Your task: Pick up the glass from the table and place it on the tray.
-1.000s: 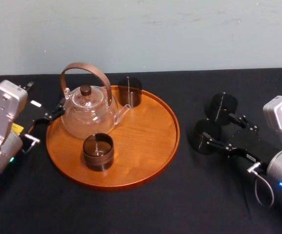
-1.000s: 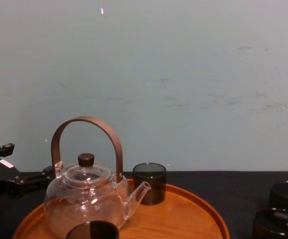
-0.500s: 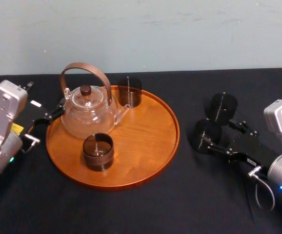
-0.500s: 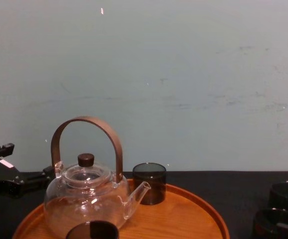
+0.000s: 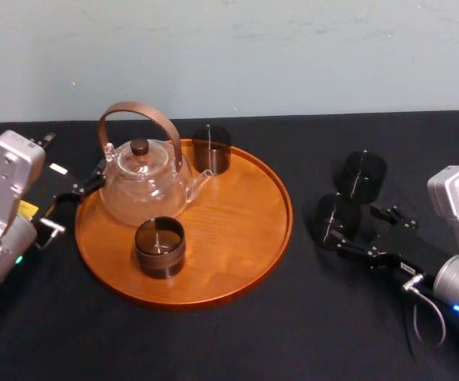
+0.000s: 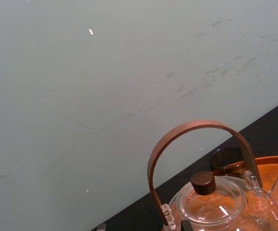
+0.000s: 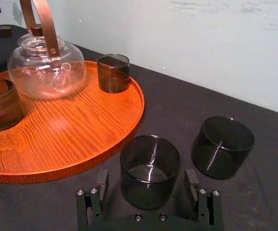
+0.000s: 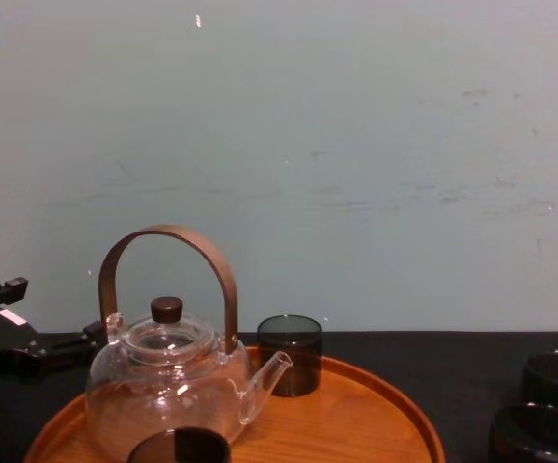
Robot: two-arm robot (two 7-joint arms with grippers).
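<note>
— Smoked-grey short cylindrical glass [image 5: 334, 218]: position?
— Upright on the matte black counter [image 5: 237, 341], near the right rim of the large round orange-brown wooden tray [image 5: 229, 214] and clear of it.

— State of the right gripper [image 5: 350, 228]?
— Low over the counter. Its fingers [image 7: 193, 182] are spread, one on each side of the glass. The right wrist view shows a narrow gap between each finger and the glass wall.

— Adjacent items?
— A second smoked glass [image 5: 362, 175] stands on the counter just behind the first, not touching it. The tray carries a clear glass teapot with an arched brown handle [image 5: 142, 190], a dark glass [image 5: 160, 248] in front of the teapot, and another dark glass [image 5: 211, 149] at the far rim beside the spout.

— State of the left gripper [image 5: 89, 182]?
— At the tray's left edge beside the teapot, fingers apart, holding nothing.
</note>
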